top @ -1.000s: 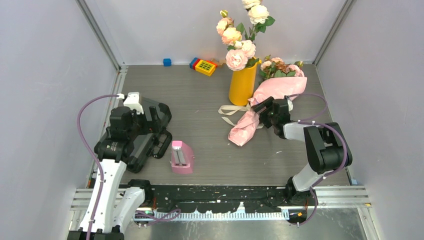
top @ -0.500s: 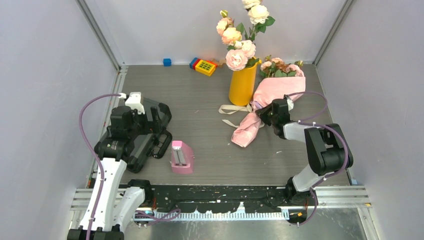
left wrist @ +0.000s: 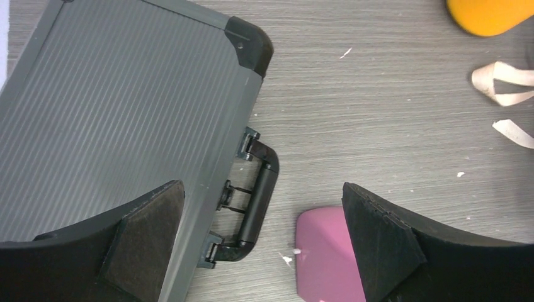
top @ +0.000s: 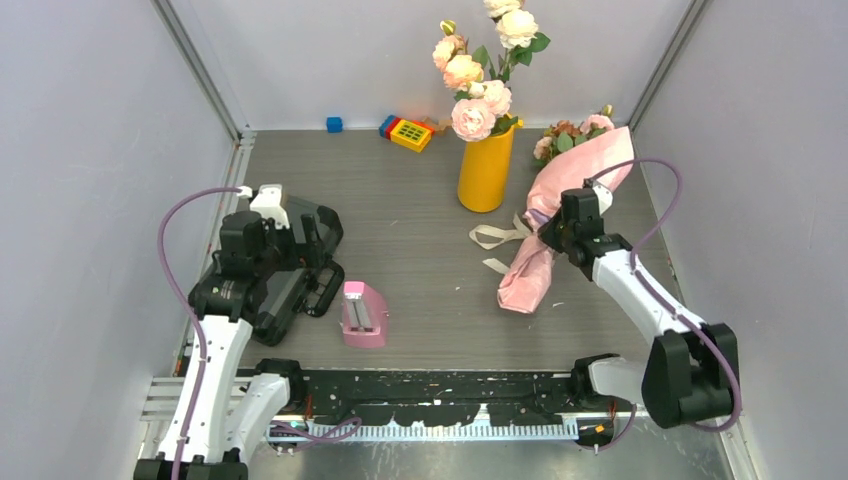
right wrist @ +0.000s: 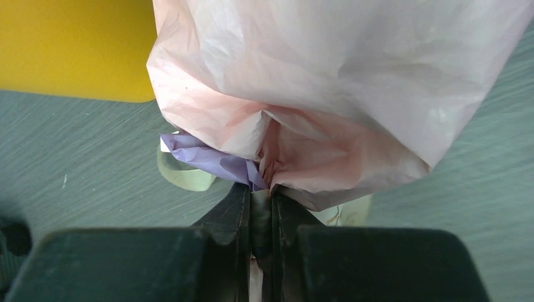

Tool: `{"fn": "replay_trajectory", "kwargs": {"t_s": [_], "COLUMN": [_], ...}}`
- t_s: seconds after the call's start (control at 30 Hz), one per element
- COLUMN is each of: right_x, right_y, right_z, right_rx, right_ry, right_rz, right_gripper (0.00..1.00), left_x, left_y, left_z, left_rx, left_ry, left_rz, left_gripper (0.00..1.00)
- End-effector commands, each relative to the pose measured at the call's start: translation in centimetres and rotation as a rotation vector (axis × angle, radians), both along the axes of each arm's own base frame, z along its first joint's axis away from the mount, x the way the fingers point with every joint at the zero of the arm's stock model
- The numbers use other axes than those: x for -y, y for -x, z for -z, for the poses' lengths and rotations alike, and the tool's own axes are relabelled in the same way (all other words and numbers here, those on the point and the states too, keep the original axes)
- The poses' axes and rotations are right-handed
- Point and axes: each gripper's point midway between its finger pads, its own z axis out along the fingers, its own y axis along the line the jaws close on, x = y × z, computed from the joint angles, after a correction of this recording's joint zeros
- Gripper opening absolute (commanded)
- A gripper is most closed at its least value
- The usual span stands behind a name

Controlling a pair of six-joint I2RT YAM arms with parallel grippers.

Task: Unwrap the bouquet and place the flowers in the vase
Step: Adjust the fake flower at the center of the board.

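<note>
R hand point(right wrist: 261, 196) pinches bouquet point(top: 572, 172) wrap nr vase point(top: 485, 172); L hand point(left wrist: 261, 189) agape.

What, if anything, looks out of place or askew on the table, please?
The yellow vase already holds large pale roses, likely leaving little room. The bouquet is slanted, still wrapped, its beige ribbon trailing loose; the right claw pinches its paper.
</note>
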Motion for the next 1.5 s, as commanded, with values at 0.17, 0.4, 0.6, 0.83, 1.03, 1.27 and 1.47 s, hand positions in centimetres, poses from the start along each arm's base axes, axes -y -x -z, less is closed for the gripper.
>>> {"fn": "replay_trajectory", "kwargs": {"t_s": [0.17, 0.4, 0.6, 0.83, 1.03, 1.27, 1.47], "right_x": [4.6, 4.6, 3.5, 2.8, 2.7, 3.0, 3.0], "right_y": [3.4, 3.8, 3.9, 3.7, 3.8, 4.0, 3.8], "right_z": [-7.4, -3.9, 0.3, 1.5, 1.5, 3.7, 5.7], "right_rx": [0.025, -0.054, -0.079, -0.106, -0.107, -0.162, -0.202], "right_ry": [0.237, 0.241, 0.166, 0.14, 0.131, 0.141, 0.14], "right_rz": [0.057, 0.06, 0.061, 0.047, 0.046, 0.068, 0.081], "right_gripper": [0.0, 0.0, 0.0, 0.19, 0.41, 0.52, 0.57], "left_x": [3.4, 4.5, 5.4, 6.0, 5.5, 4.9, 5.4], "left_y": [1.9, 3.1, 3.9, 3.0, 3.2, 3.4, 3.8], "left_z": [-1.7, 0.3, -0.4, -1.9, -1.2, -1.3, -1.2], "left_rx": [0.059, 0.01, -0.037, 0.015, 0.041, 0.064, 0.055], "left_ry": [0.231, 0.275, 0.228, 0.221, 0.205, 0.169, 0.186], "left_rz": [0.06, 0.096, 0.21, 0.267, 0.246, 0.23, 0.256], "left_gripper": [0.93, 0.93, 0.96, 0.97, 0.98, 0.99, 0.99]}}
